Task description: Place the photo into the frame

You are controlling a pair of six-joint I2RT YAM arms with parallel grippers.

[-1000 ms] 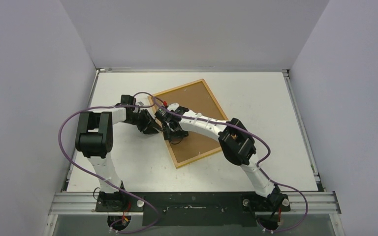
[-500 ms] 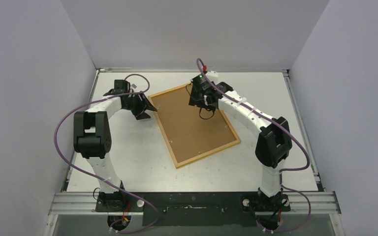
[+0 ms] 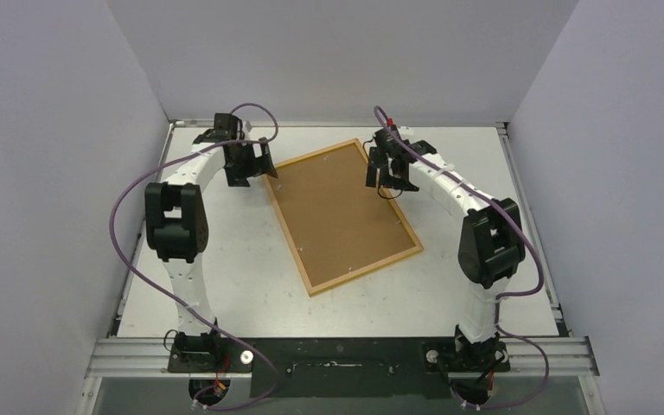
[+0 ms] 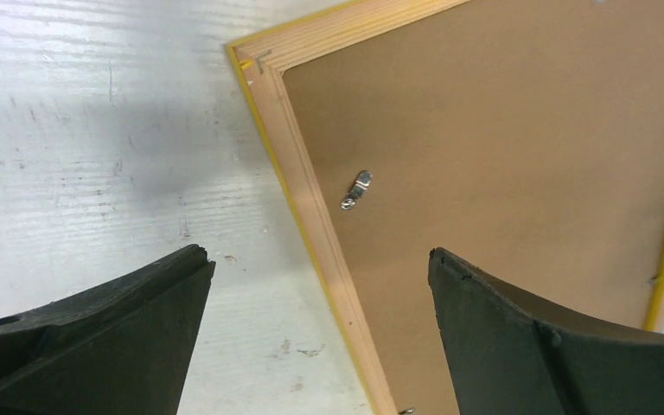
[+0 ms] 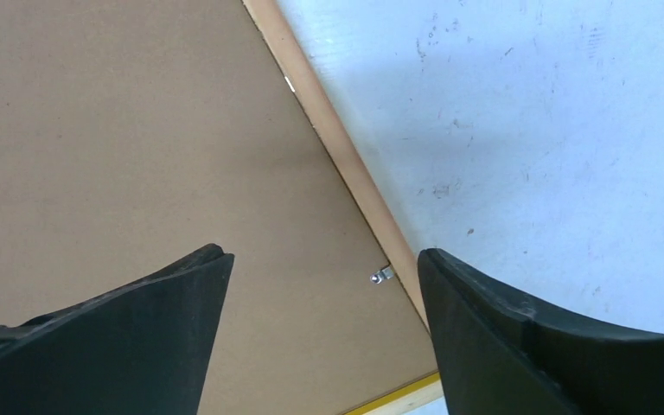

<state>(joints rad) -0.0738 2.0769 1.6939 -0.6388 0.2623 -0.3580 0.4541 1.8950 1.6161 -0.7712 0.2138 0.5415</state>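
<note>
The frame point(image 3: 365, 270) lies face down on the table, its light wood back up and a thin yellow edge showing. The brown backing board point(image 3: 341, 212) fills it. The photo is out of view. My left gripper point(image 3: 261, 164) hovers open over the frame's far left corner; in the left wrist view its jaws point(image 4: 318, 253) straddle the wooden rim point(image 4: 307, 186), touching nothing. My right gripper point(image 3: 384, 177) hangs open over the far right side; in the right wrist view it point(image 5: 322, 253) spans the rim point(image 5: 337, 147) and the board point(image 5: 121, 130).
Small metal tabs point(image 4: 357, 190) point(image 5: 382, 275) sit along the board's edge. The white table point(image 3: 484, 259) is walled by grey panels on three sides. Purple cables loop from both arms.
Both arms have drawn apart from the frame's left rim to the frame's far corners, and both grippers have opened wider. The frame has not moved.
</note>
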